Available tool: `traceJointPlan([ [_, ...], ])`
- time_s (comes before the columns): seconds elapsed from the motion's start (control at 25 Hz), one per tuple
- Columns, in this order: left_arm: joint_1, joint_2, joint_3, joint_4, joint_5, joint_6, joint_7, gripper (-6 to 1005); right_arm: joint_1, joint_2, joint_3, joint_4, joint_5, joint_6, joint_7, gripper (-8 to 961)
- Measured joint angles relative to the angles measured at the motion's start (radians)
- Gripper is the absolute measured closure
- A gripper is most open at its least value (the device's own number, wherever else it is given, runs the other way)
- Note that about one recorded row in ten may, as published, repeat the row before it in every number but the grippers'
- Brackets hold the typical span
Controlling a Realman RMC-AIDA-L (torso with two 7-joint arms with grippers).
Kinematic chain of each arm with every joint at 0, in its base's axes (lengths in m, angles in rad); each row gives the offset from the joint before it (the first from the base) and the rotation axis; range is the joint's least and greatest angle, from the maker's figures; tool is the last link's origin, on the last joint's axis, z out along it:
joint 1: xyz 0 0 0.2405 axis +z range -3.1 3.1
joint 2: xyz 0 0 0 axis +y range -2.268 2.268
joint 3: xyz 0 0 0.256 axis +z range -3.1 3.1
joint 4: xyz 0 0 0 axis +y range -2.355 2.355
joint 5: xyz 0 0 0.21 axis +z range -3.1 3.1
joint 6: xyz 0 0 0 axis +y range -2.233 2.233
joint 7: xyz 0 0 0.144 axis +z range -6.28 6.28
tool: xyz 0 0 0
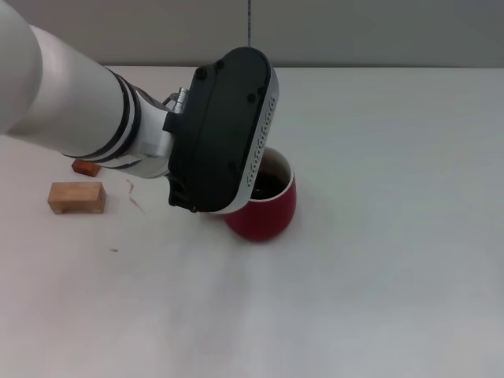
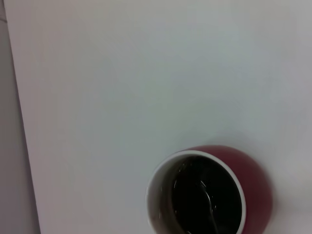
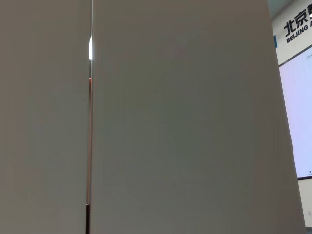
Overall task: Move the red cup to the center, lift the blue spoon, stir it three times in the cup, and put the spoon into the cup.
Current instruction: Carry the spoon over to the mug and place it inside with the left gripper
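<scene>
From my head camera, the near stretch of the white bench is bare surface apart from a few small reddish specks toward its left side. Farther in, roughly midway between the left and right edges, the red cup stands upright on the bench, its thin pale rim and dark inside facing up. My left arm reaches in from the left edge, and its black wrist housing hangs directly over the near-left part of the cup, covering that side of the rim. The left pincer itself is hidden under that housing, so I cannot tell how far it is open or whether it has hold of anything.

The left wrist camera looks straight down into the cup. Inside the dark hollow I can make out thin bright glints, but no clear shape of the blue spoon.

Near the left edge of the bench, a wooden block lies flat, and just beyond it sits a smaller reddish-brown block, partly covered by the arm.

The right arm is out of my head view; its wrist camera shows grey wall panels, with a lettered sign and a bright screen at the right edge.
</scene>
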Motion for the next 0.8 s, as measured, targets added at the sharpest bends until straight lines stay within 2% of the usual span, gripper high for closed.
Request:
traceJointPlan([
  [0.8,0.019,-0.002,0.0,-0.002,-0.033,-0.005,-0.041,832,0.013,-0.002,0.0,0.0,-0.002,0.005,-0.002,267],
])
